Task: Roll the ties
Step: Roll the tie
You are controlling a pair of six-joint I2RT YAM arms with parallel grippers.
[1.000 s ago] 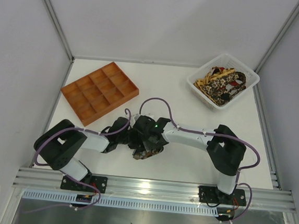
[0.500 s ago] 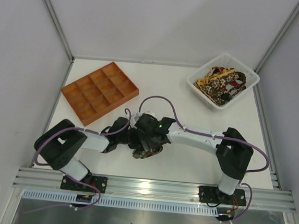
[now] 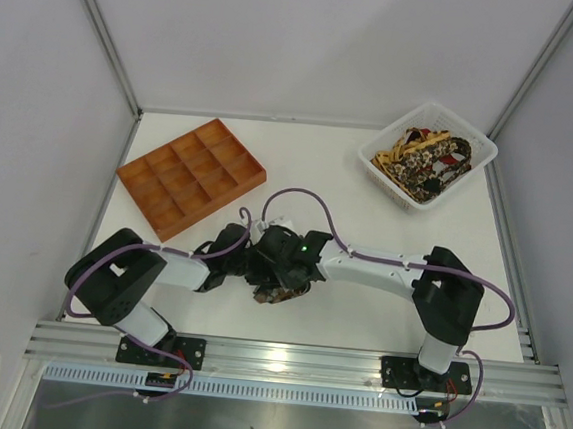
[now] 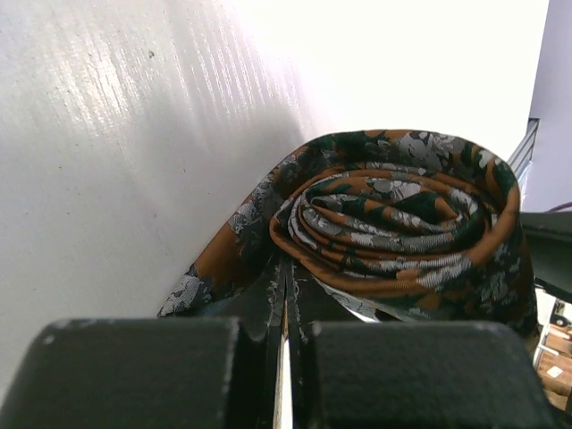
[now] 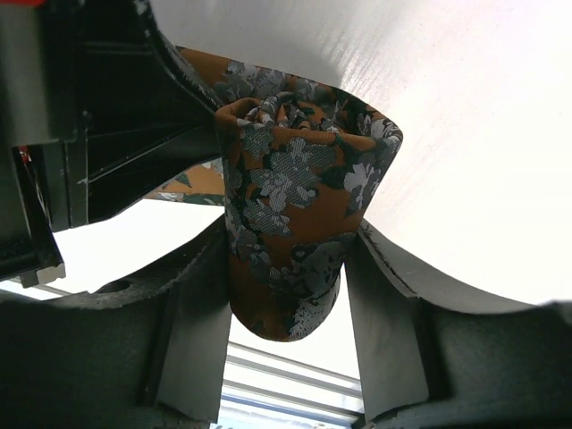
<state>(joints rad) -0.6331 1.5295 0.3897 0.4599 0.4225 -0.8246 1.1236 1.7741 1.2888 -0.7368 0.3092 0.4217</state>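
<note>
Roll position: rolled tie (image 3: 280, 292) sits near the middle of the bench (image 3: 366, 222), toward the near edge, between the two arms.

Left hand (image 4: 284, 295): fingers closed flat together. A loose outer layer of the tie seems pinched at their tips, and the coil lies just beyond them. The spiral end of the coil faces this wrist camera.

Right hand (image 5: 286, 295): comes in from the right and sits over the roll. One finger stands on each flank of the coil, both touching the fabric, so it is gripping the roll across its width. How hard it presses cannot be told.

Axis: the spiral face is turned up and away from the near edge and the side wall is presented to the right-hand fingers. I judge the roll's long axis to run across the line joining the hands. The coil looks loose in its outer layer and not fully wound, with no long tail showing on the bench.

Surroundings: orange compartment tray (image 3: 192, 171) lies far left, well apart from the roll and on the left arm's side. White basket (image 3: 431, 107), far right, holds more ties (image 3: 422, 158), unrolled and heaped.

Judgement: either hand letting go risks the coil springing loose. The right hand has the better hold on the whole roll, though the tray is on the left arm's side.
</note>
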